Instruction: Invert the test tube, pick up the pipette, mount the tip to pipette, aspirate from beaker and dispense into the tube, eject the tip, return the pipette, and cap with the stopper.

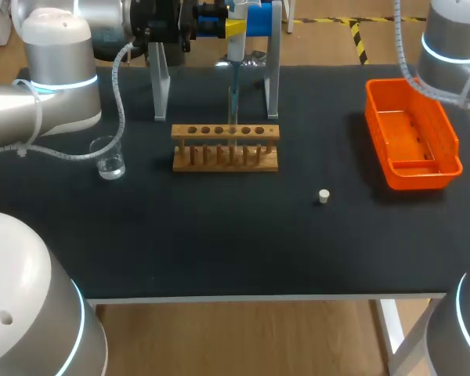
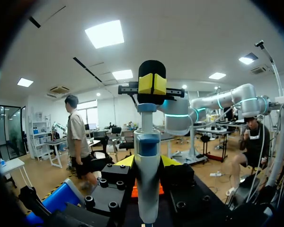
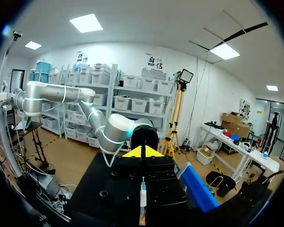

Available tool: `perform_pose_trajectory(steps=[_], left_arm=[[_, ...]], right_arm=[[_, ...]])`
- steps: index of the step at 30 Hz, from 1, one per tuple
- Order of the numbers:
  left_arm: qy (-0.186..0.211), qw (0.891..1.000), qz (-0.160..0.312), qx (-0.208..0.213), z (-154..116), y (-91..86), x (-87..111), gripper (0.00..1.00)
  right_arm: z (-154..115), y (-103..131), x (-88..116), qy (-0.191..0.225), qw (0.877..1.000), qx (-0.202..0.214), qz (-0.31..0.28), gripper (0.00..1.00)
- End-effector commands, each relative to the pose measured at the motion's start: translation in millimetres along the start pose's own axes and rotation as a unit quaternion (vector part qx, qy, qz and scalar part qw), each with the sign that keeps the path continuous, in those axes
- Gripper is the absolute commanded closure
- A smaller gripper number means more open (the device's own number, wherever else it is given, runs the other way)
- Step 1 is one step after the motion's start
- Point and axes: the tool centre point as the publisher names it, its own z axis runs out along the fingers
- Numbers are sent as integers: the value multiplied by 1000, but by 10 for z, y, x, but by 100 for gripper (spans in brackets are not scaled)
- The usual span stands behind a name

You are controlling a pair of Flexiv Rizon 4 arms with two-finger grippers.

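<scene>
Apparently dispensing, the left pincer (image 2: 148, 163) clenches the pipette (image 1: 235, 35) over the test tube (image 1: 233, 110); next, carry it to the orange bin (image 1: 423, 168).

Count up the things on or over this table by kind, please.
Beaker: 1
Rack: 1
Bin: 1
Stopper: 1
Stand: 1
Pipette: 1
Test tube: 1
Total: 7

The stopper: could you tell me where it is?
Head view: the stopper lies right of centre on the table, between the wooden rack and the orange bin.
</scene>
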Motion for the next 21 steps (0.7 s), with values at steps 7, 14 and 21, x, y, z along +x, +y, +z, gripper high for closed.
perform_pose_trajectory(steps=[7, 14, 21], left_arm=[[3, 1000, 0, 0, -3, -2, -19, 100], [3, 1000, 0, 0, -3, -2, -19, 100], [3, 1000, 0, 0, -3, -2, -19, 100]], right_arm=[[196, -41, -39, 10, 1000, -14, 14, 100], [290, -48, -29, 16, 999, -21, 26, 100], [349, -90, -26, 21, 999, -25, 38, 100]])
